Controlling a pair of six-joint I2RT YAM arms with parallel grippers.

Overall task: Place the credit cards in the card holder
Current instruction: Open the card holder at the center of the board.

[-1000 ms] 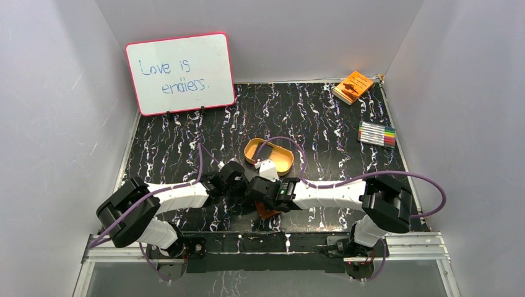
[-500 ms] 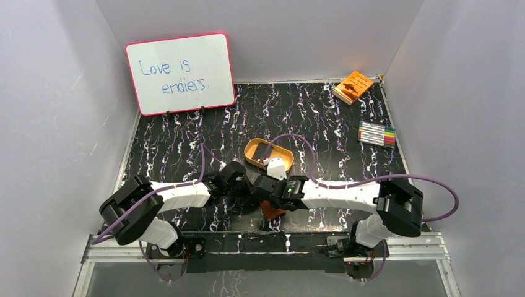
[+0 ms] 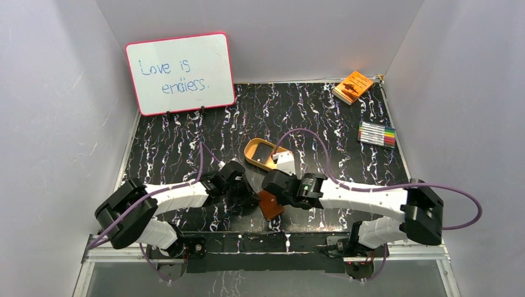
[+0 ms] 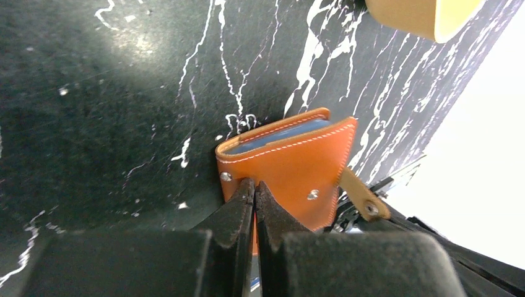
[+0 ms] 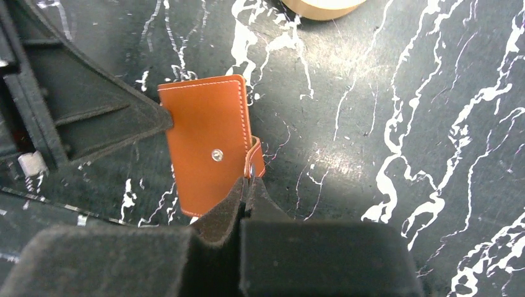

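The right gripper (image 5: 246,185) has risen, uncovering more of the card holder (image 3: 270,204) at lower centre. It pinches the strap tab (image 5: 255,154); the left gripper (image 4: 254,187) clamps the holder's edge. A pale-blue card (image 4: 282,137) shows inside; opening the holder seems next.

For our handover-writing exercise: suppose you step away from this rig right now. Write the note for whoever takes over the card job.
Left gripper: jaws shut on the card holder, at its near edge.
Right gripper: jaws shut at the end of the strap tab, apparently pinching it.
The holder lies folded on the marbled table between the grippers, with the snap unfastened.
Done: the edge of the pale blue card shows inside the holder.
Left: the black card is in the yellow tray. Pick it up and insert it.
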